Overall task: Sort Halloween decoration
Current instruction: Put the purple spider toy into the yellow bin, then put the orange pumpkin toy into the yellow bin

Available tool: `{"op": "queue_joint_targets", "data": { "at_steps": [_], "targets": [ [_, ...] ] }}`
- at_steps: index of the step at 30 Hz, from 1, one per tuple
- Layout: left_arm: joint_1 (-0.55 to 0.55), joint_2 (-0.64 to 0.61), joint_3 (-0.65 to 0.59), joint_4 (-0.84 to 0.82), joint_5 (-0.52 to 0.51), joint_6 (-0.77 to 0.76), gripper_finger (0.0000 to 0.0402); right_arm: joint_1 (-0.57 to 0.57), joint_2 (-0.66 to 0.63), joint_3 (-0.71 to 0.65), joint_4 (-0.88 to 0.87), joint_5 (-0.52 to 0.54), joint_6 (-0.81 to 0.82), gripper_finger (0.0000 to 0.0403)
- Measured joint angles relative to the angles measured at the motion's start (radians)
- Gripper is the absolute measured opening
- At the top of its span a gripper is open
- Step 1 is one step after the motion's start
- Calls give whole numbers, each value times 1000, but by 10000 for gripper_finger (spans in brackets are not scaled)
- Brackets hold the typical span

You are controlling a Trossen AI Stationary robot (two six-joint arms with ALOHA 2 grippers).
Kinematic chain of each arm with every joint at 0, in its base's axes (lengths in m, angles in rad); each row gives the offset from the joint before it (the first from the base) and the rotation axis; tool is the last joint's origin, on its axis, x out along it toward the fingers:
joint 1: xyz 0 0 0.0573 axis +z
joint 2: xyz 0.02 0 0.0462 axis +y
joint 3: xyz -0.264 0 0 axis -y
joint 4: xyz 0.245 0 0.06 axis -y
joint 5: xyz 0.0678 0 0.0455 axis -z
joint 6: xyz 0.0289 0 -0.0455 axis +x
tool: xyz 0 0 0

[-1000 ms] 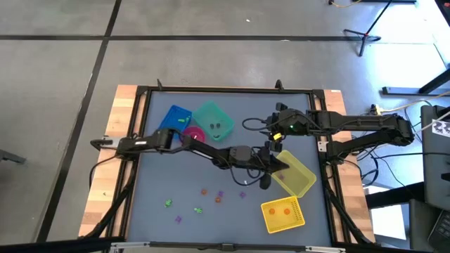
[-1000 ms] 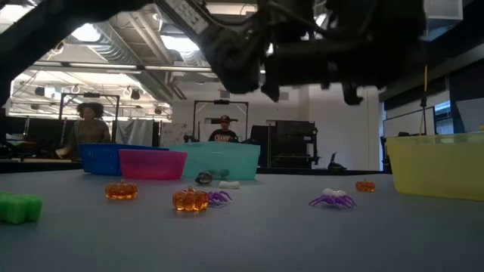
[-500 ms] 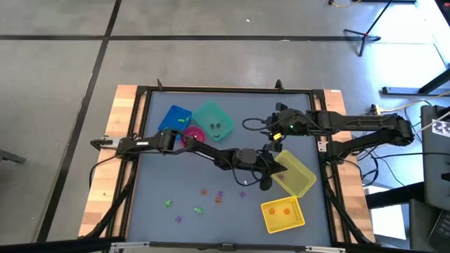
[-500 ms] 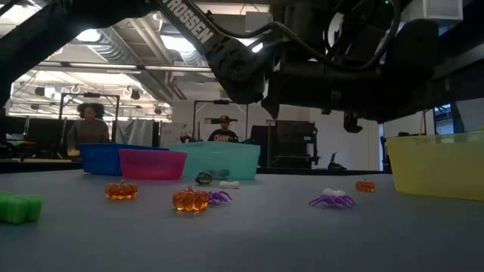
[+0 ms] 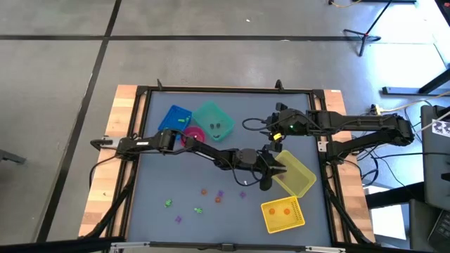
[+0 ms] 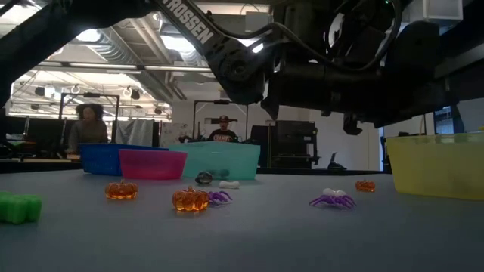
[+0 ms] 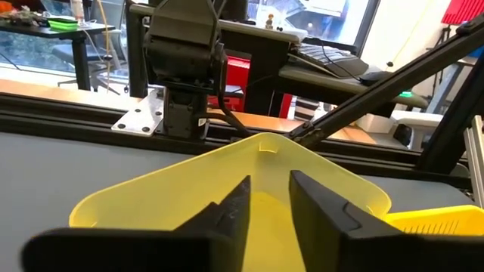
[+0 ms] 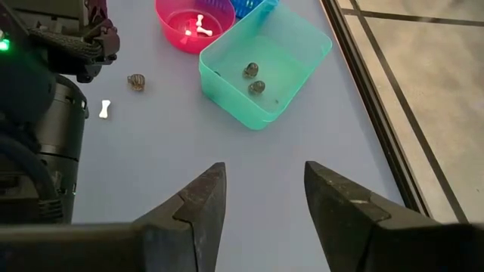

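Grey tabletop (image 5: 190, 176) in a wooden frame is filling the high view, workshop room sitting behind it in the low view with two people standing far back. Going near to far in the low view: a green trinket (image 6: 19, 208) is lying at the front edge, then an orange pumpkin (image 6: 190, 199) with a purple spider (image 6: 219, 197) just beside it, a second orange pumpkin (image 6: 121, 190), another purple spider (image 6: 333, 200) carrying something white, and a small pumpkin (image 6: 365, 185) near the yellow bin (image 6: 437, 165). Behind them a white bone (image 6: 229, 183) and a dark grey piece (image 6: 203, 178) are resting in front of the teal bin (image 6: 219, 159), with pink bin (image 6: 151, 163) and blue bin (image 6: 102, 157) alongside.

Left gripper (image 7: 265, 208) is hovering over the yellow bin, fingers slightly apart, nothing seen between them. Right gripper (image 8: 261, 193) is waiting above bare table, jaws apart and empty, looking toward the teal bin holding two dark pieces.

Handling judgement: the trinkets are looking very light, hard, smooth plastic, likely skidding away if nudged. Pumpkins probably best pinched across their round body from straight above; spiders by the central body, not the thin legs, which could flex or slip out; bone across its shaft
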State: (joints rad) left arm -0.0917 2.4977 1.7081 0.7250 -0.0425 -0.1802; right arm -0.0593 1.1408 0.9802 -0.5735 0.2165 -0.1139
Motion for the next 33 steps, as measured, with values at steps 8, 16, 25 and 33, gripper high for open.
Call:
{"op": "queue_joint_targets", "data": {
  "at_steps": [8,16,25,33],
  "targets": [
    [0,0,0,0,1,0,126,0,0,0,0,0,0,179],
    [19,-77,0,-87,93,0,127,0,0,0,-6,0,0,179],
    [52,-222,0,-525,152,104,128,0,0,0,-6,-1,0,179],
    [30,-387,-93,-740,33,163,128,0,0,0,-10,0,0,179]
  ]
}}
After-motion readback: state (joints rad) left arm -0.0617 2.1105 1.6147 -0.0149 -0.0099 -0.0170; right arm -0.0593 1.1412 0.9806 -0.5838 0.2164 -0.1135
